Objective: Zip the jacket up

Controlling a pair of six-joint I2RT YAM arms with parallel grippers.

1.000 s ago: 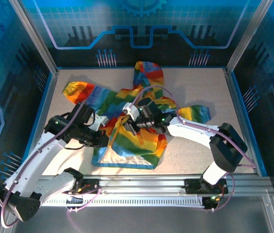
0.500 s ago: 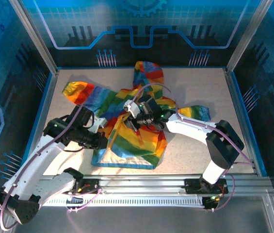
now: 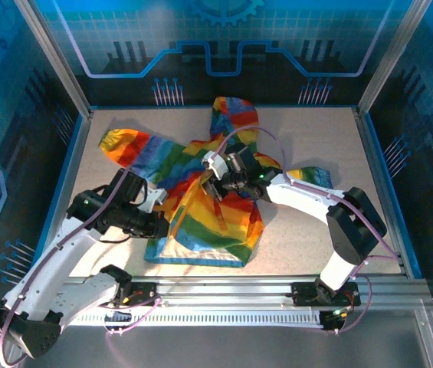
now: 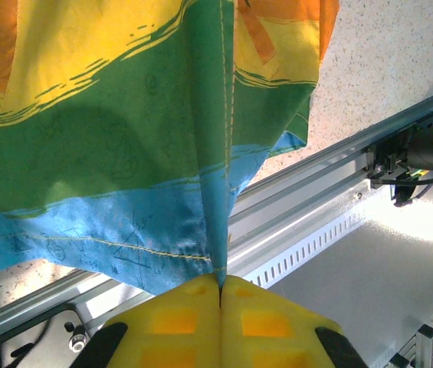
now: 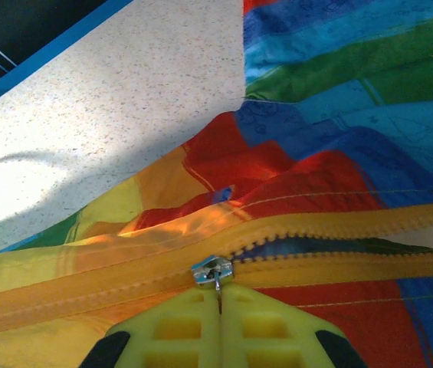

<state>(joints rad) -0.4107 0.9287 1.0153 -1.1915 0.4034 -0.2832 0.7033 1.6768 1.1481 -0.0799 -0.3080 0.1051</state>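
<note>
1. Rainbow-striped, thin and shiny, the small hooded jacket [image 3: 208, 230] is spread front-up on the pale speckled tabletop [image 3: 316, 238]. Its hood is turned to the far side, its hem to the near rail, and its sleeves are thrown out to either side.
2. The jacket's orange front zipper [image 5: 339, 230] is seen in the right wrist view. It is joined on one side of the small silver slider [image 5: 212, 271], while on the other side the two rows of teeth are parted.
3. The slider's pull tab is pinched between the yellow pads of the right gripper [image 5: 218, 295], which are pressed together on it.
4. The blue hem [image 4: 124, 245] is gathered into a fold at the foot of the front. That fold is nipped by the left gripper [image 4: 221, 285], its jaws closed flat on the cloth.
5. The step in hand is judged to be the zipping stroke itself, partly done: the hem is anchored and the slider sits partway up the front.
6. The next move is judged to call for the slider to be drawn along the teeth toward the hood. The pull should be kept in line with the zipper and the hem held taut against it, so that the thin fabric is not dragged into the slider.
7. No box, tray or bin is taken into the work; the jacket lies directly on the tabletop.
</note>
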